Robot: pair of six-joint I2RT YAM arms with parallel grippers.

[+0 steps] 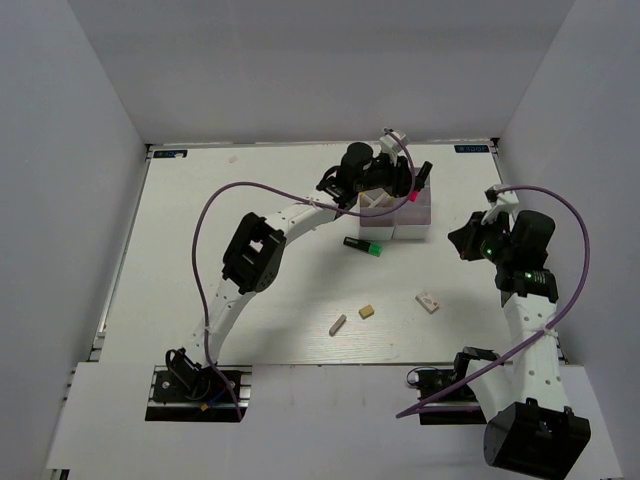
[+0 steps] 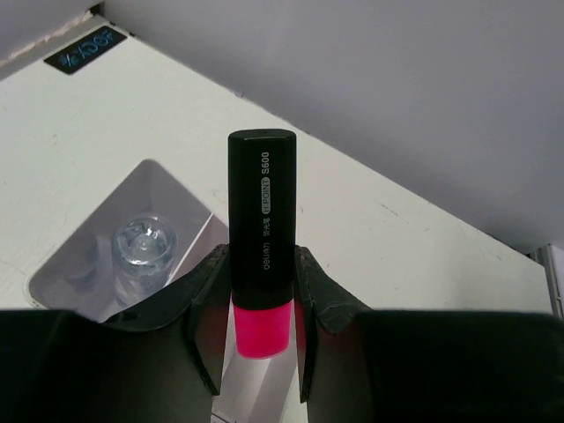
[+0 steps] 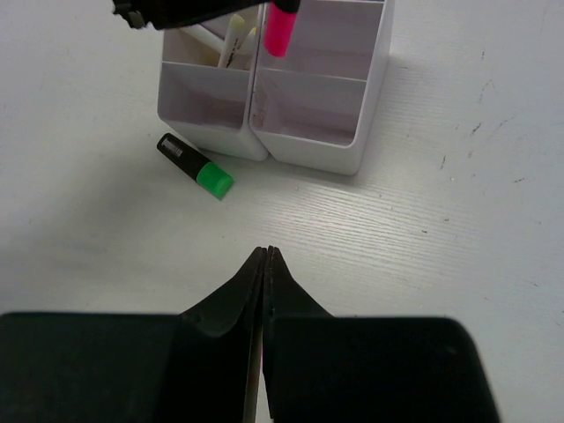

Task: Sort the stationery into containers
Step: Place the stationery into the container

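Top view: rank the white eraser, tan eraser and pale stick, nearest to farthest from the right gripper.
1. White eraser, right of centre, nearest the right gripper.
2. Tan eraser, centre.
3. Pale stick, just left of that.

You are looking at two arms, the left arm and the right arm, and both are wearing smooth white shells with chunky black joints between them. The left purple cable is looping along the left arm from its black base, the right purple cable is trailing along the right arm, and tiny green lights are glowing on that arm's black end. The left gripper and the right gripper are showing plain, dull black fingers.
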